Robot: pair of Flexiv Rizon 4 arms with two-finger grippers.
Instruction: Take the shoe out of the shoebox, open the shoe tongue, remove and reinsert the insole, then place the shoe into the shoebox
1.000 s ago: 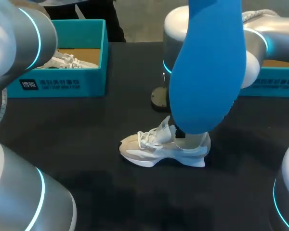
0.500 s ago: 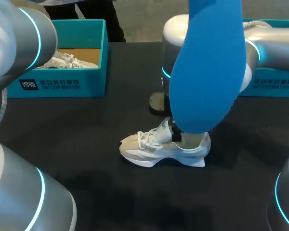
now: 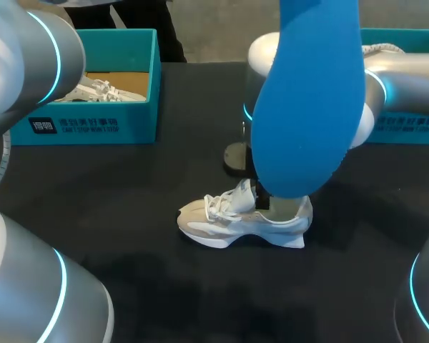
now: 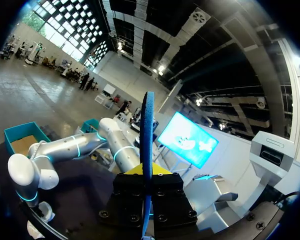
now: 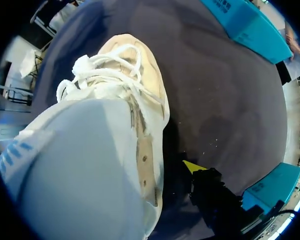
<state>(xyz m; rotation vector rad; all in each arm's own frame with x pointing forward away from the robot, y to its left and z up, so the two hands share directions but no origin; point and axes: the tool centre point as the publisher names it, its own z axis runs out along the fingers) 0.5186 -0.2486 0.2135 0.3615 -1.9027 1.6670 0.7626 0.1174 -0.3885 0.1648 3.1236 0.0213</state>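
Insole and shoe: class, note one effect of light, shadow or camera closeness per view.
Head view: the insole, close to the camera, hides much of the right arm. Left wrist view: it shows edge-on in the left gripper. Right wrist view: the shoe looms large, shadowing the table.

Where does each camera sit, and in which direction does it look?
Head view: above and behind the robot, looking down on the table and white shoe; left arm and right arm show.
Left wrist view: on the left wrist, pointing upward into the room; its fingers, shut on the blue insole, show.
Right wrist view: on the right wrist, looking down onto the shoe; right gripper shows beside it.
Shared: insole in head and left wrist views; shoe in head and right wrist.
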